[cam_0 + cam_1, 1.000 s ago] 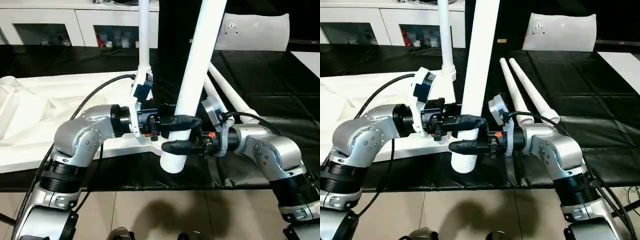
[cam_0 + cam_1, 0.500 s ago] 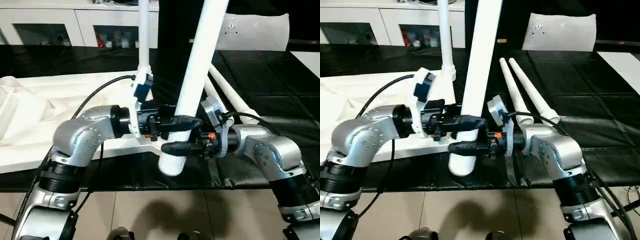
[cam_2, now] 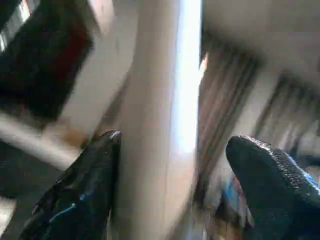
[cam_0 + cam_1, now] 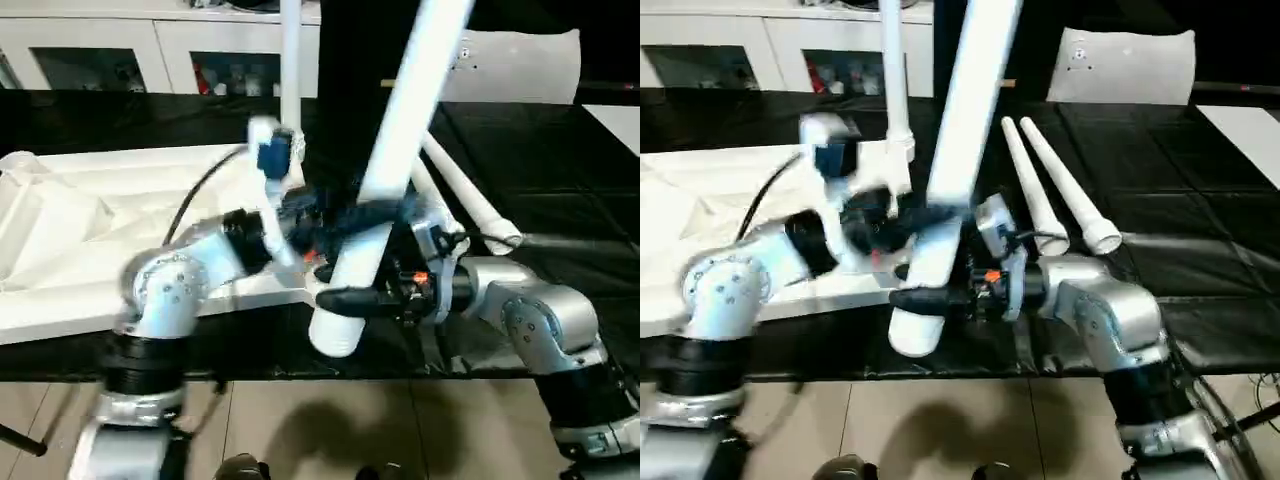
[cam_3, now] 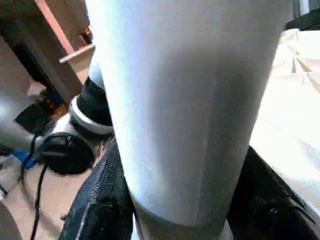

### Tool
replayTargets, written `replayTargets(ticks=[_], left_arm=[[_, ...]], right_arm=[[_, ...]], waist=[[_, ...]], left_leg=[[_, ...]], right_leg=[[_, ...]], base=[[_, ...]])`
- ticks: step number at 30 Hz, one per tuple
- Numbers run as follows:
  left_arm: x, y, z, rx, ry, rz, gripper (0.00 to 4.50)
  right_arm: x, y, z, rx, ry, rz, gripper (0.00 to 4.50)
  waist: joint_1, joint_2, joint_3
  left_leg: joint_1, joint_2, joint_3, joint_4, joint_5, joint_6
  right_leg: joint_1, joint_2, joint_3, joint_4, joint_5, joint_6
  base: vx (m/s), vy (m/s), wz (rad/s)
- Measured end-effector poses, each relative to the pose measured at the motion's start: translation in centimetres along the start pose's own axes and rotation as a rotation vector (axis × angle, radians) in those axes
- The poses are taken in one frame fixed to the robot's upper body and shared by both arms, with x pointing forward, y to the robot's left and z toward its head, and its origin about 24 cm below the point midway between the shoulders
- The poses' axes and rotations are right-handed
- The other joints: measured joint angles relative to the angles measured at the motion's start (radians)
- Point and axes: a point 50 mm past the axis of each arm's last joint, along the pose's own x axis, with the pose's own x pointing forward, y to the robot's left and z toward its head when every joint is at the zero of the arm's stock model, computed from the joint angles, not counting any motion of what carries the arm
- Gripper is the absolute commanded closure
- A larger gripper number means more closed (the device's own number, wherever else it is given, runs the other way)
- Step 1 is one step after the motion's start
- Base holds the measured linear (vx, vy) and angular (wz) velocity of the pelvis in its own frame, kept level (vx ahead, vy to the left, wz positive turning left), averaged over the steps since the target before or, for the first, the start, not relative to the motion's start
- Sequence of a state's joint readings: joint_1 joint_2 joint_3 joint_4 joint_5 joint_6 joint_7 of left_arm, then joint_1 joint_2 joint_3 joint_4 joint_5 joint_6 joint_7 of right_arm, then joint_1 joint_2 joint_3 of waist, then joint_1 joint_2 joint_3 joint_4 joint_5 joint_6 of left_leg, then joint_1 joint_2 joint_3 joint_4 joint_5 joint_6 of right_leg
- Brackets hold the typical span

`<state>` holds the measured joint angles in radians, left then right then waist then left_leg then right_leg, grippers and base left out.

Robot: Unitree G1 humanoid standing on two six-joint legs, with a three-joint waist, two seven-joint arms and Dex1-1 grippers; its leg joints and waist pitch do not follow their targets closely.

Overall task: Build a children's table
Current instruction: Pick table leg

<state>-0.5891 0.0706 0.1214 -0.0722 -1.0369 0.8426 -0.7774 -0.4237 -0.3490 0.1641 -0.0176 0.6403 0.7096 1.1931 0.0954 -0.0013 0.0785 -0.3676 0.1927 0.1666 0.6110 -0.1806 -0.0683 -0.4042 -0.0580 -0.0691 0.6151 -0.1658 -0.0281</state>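
Right tool (image 5: 182, 200) clamped on the thick lower part of a white leg (image 4: 400, 130), 1 black finger on each side. Left tool (image 3: 175, 185) spread wide around the same leg higher up, 1 finger (image 3: 85, 190) touching it and the other standing clear, so carrying nothing. Leg held steeply tilted, narrow end up and away, ribbed thick end hanging past the front edge of the black desk (image 4: 560, 160), above the floor (image 4: 300, 420) and just beside the near corner of the table top (image 4: 120, 210), which lies underside up on the desk. 1 leg (image 4: 291, 70) already upright in a far socket; 2 spare legs (image 4: 1055, 185) lying side by side on the desk, to the right. Probably midway through fitting leg 2: next, swing the thick end over a free corner socket, bring it plumb, then press and turn. Open room above the top; tight near the upright leg and at the desk edge, with no support under the hanging end
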Motion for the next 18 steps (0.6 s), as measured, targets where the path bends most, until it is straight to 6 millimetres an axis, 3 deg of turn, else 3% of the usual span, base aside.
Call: replayTargets(ticks=[8, 12, 15, 18], left_arm=[[-0.9, 0.5, 2.2, -0.011, -0.282, 0.112, 0.03], [-2.2, 2.4, 1.6, 0.208, -0.050, 0.445, 0.00], [-2.9, 3.4, 0.5, 0.378, 0.159, 0.627, 0.00], [-2.4, 3.1, 0.2, 0.455, 0.225, 0.649, 0.00]], right_arm=[[0.0, 0.0, -0.6, 0.054, -0.157, -0.091, 2.59], [0.4, -1.0, -0.2, -0.033, -0.190, -0.283, 2.59], [0.6, -1.4, -0.5, -0.088, -0.115, -0.355, 2.59], [0.9, -1.7, -0.9, -0.162, -0.056, -0.398, 2.59]], waist=[[-0.001, 0.007, -0.004], [-0.007, 0.017, -0.010], [-0.006, 0.018, -0.011], [-0.006, 0.018, -0.011]], left_leg=[[0.000, 0.000, -0.001, 0.000, 0.000, 0.000], [0.000, 0.000, -0.002, 0.000, 0.000, 0.000], [0.000, 0.000, -0.003, -0.001, 0.000, 0.000], [-0.001, -0.001, -0.003, -0.001, 0.000, 0.000]], right_leg=[[0.001, 0.000, -0.001, -0.002, 0.000, 0.003], [0.001, 0.000, -0.001, -0.003, 0.000, 0.006], [0.001, 0.000, -0.001, -0.004, -0.001, 0.008], [0.001, 0.000, -0.001, -0.004, -0.001, 0.009]], base=[[0.000, 0.000, 0.00], [0.000, 0.000, 0.00], [0.000, 0.000, 0.00], [0.000, 0.000, 0.00]])
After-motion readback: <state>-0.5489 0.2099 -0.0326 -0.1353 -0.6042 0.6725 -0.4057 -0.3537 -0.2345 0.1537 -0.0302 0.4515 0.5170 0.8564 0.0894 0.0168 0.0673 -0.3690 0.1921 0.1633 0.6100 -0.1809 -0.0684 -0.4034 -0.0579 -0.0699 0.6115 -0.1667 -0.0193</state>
